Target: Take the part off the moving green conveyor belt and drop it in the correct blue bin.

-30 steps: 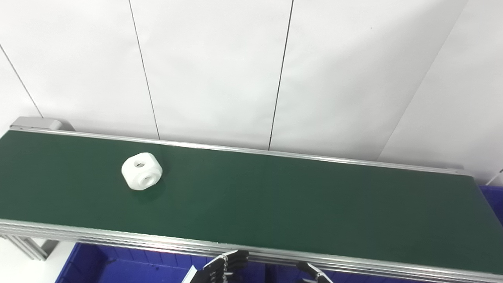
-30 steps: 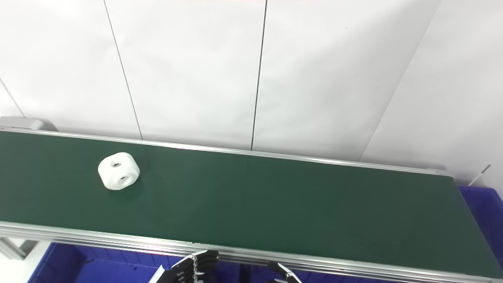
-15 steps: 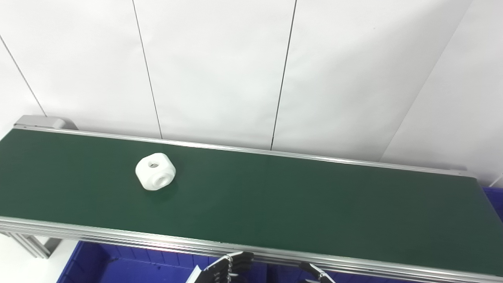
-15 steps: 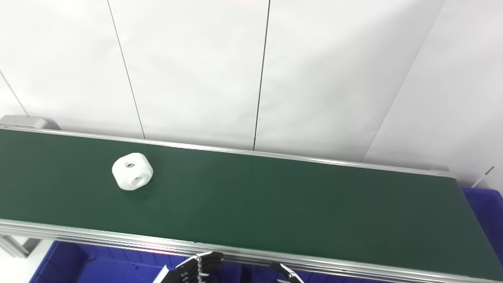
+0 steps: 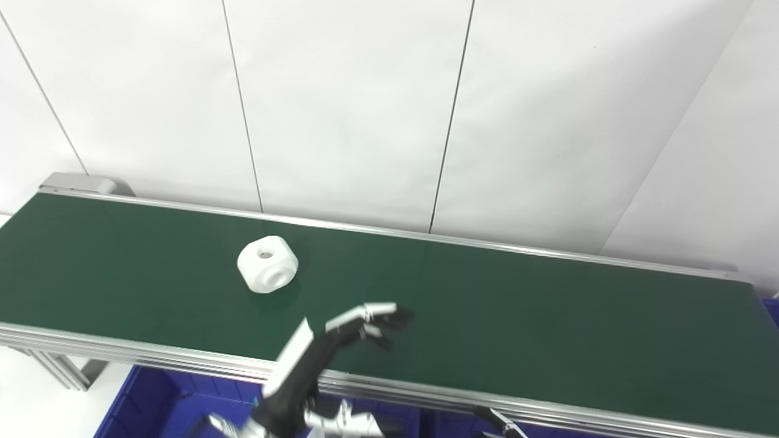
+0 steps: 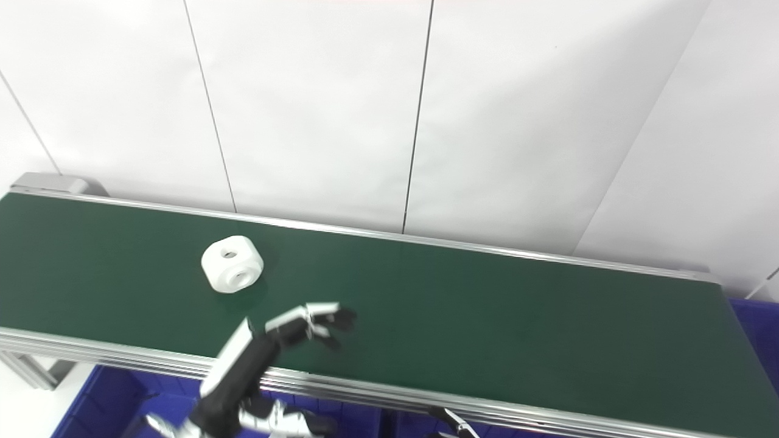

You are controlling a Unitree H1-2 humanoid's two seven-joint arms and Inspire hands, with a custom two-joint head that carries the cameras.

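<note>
A white rounded block with round holes, the part [image 5: 268, 264], lies on the green conveyor belt [image 5: 517, 322], left of its middle; it also shows in the right eye view [image 6: 232, 264]. My left hand [image 5: 341, 337] is raised over the belt's near edge, below and right of the part and apart from it. Its fingers [image 5: 380, 315] are spread and hold nothing. Of my right hand only a fingertip [image 5: 502, 421] shows at the bottom edge.
A blue bin [image 5: 176, 407] sits below the belt's near rail at the bottom left. Another blue bin [image 6: 758, 328] shows at the belt's right end. A white panelled wall stands behind the belt. The grey belt-end housing [image 5: 79, 182] is at the far left.
My left hand has risen from the bottom edge up over the belt's near edge. The part has travelled a little to the right. The camera view has shifted slightly.
</note>
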